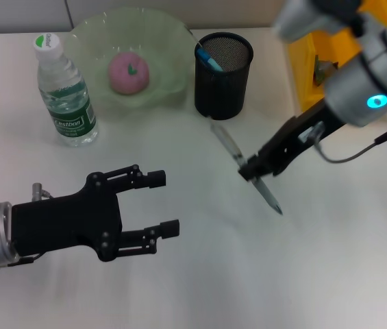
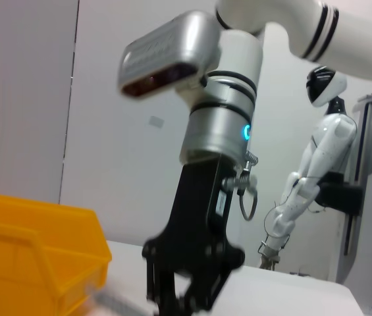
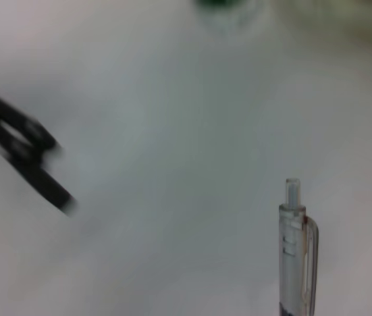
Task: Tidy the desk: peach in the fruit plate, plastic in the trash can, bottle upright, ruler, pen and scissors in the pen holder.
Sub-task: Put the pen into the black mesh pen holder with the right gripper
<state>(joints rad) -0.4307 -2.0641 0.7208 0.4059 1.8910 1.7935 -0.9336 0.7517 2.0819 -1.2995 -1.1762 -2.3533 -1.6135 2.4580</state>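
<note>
Beside the pen holder (image 1: 224, 74), the right claw (image 1: 256, 169) grips a pen (image 1: 245, 166); left claw (image 1: 164, 203) gapes.

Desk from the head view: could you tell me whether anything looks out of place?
Only the pen: the right hand holds it slantwise above the desk, not yet in the holder. The bottle stands upright and the peach sits in the plate.
</note>
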